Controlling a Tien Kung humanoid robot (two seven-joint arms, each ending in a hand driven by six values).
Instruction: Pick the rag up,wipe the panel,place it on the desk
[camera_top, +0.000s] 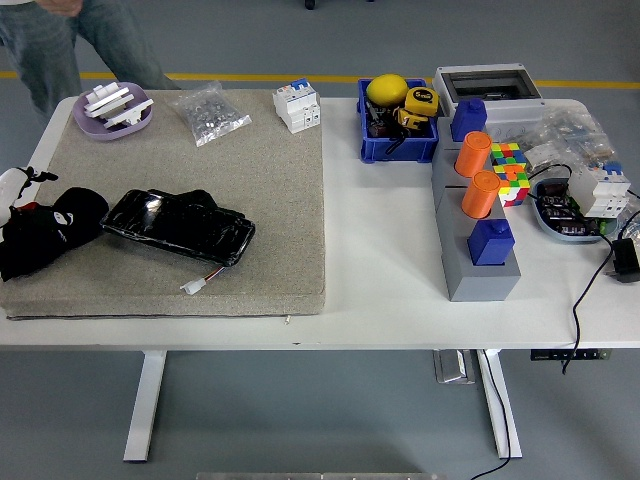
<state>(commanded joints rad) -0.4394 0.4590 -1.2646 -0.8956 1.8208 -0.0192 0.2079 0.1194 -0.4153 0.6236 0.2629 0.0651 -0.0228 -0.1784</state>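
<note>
A purple bowl (112, 113) of white parts, a clear bag (208, 113) and a white circuit breaker (298, 106) sit along the mat's far edge; right, a blue bin (397, 143) holds a yellow tape measure (419, 103), near two orange cylinders (474, 153) and a colourful cube (509, 168)

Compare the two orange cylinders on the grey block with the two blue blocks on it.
The orange cylinders are round and stand upright in the middle of the grey block; the blue blocks are boxy and sit at its far and near ends. The cylinders stand next to each other; the blue blocks are apart, with the cylinders between them. All four stand in one row on the grey block.
</note>
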